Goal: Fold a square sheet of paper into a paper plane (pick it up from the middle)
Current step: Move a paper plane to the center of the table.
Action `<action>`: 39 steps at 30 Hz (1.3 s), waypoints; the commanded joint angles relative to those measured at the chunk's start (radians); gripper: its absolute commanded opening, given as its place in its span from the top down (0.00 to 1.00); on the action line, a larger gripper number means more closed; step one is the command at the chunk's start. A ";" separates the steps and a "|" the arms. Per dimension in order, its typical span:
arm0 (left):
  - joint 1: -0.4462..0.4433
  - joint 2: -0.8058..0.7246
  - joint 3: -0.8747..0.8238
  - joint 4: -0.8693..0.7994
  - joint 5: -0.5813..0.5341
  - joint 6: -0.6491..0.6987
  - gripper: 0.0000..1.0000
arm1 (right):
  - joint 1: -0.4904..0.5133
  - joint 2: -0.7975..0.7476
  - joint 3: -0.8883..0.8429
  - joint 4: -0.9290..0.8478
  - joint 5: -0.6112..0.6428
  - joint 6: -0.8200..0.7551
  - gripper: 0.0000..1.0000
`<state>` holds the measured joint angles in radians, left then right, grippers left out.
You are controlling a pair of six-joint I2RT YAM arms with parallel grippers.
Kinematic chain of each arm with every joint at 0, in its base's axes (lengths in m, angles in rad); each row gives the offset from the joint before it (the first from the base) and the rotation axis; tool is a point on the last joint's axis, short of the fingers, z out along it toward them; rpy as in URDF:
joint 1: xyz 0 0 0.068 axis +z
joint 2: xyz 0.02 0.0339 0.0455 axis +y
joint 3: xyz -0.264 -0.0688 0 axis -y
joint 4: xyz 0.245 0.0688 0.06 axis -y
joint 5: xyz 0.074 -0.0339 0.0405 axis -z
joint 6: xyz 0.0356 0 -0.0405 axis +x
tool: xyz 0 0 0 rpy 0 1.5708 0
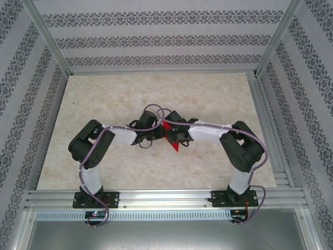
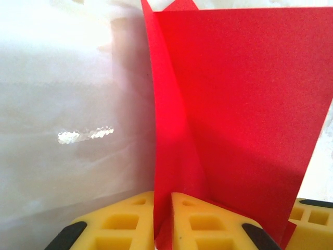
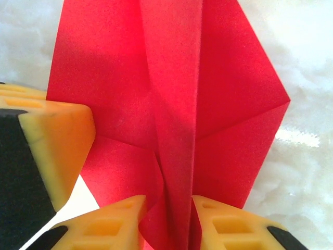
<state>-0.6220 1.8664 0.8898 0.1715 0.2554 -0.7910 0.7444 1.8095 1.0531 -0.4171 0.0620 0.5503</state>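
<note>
Slippage is your risk: the paper plane (image 1: pixel 170 136) sits at the middle of the table (image 1: pixel 208 94), keel pinched by the right gripper (image 3: pixel 169 200), the left gripper (image 2: pixel 163 200) straddling a fold, whether clamped you cannot tell, so an uneven pull may tear creases.

Beige marble-look tabletop (image 1: pixel 208 94) lying flat, b&w patterned wallpaper walls (image 1: pixel 156 39) enclosing it on 3 sides, alu rails (image 1: pixel 166 198) running along near edge & rt side
</note>
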 commanded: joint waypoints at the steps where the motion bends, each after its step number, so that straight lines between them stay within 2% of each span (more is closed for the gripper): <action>1: 0.013 -0.027 -0.009 0.010 -0.014 -0.002 0.84 | 0.012 0.017 0.031 -0.007 0.031 -0.013 0.74; 5: 0.013 -0.027 -0.011 0.010 -0.017 -0.004 0.82 | 0.023 0.022 0.034 -0.004 0.048 -0.018 0.79; 13: 0.016 -0.042 -0.012 -0.001 -0.024 -0.004 0.78 | 0.034 0.043 0.039 -0.013 0.094 -0.010 0.81; 18: 0.034 -0.086 -0.023 -0.029 -0.043 -0.015 0.68 | 0.039 0.053 0.039 -0.010 0.102 -0.003 0.83; 22: 0.074 -0.154 -0.049 -0.078 -0.076 -0.025 0.56 | 0.040 0.053 0.038 -0.009 0.116 0.000 0.86; 26: 0.131 -0.235 -0.088 -0.138 -0.127 -0.030 0.42 | 0.042 0.058 0.039 -0.006 0.122 -0.001 0.83; 29: 0.170 -0.283 -0.110 -0.176 -0.149 -0.032 0.36 | 0.049 0.069 0.041 -0.006 0.126 -0.003 0.78; 39: 0.210 -0.343 -0.142 -0.223 -0.178 -0.019 0.31 | 0.065 0.099 0.031 0.003 0.131 0.011 0.76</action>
<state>-0.4255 1.5501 0.7567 -0.0177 0.1024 -0.8177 0.7963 1.8618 1.0859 -0.4145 0.1867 0.5514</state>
